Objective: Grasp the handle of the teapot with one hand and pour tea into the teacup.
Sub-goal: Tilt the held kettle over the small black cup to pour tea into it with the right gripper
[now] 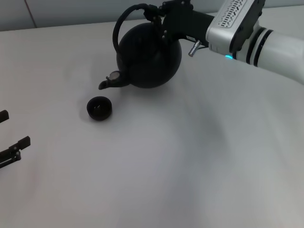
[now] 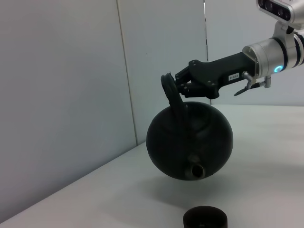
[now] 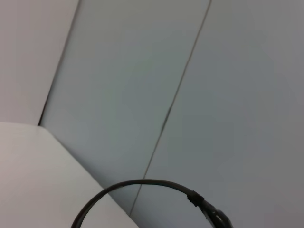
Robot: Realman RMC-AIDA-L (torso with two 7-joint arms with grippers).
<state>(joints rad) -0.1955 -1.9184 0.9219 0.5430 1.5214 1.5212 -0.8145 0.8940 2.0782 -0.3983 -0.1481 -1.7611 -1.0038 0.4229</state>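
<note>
I read the white surface [image 1: 199, 161] as carrying only the teacup. The right arm [image 1: 266, 38] reaches in from the far right side. The teapot [image 1: 149, 57] hangs clear of the surface, tipped forward with its spout [image 1: 108, 83] pointing down toward the robot's left. The right tool [image 1: 159, 19] is clamped on the padded top of the handle [image 1: 124, 19]. The teacup [image 1: 99, 108] sits upright on the surface just below and near the spout, apart from it. The left tool [image 1: 12, 149] rests low at the left edge; I cannot tell its state.
</note>
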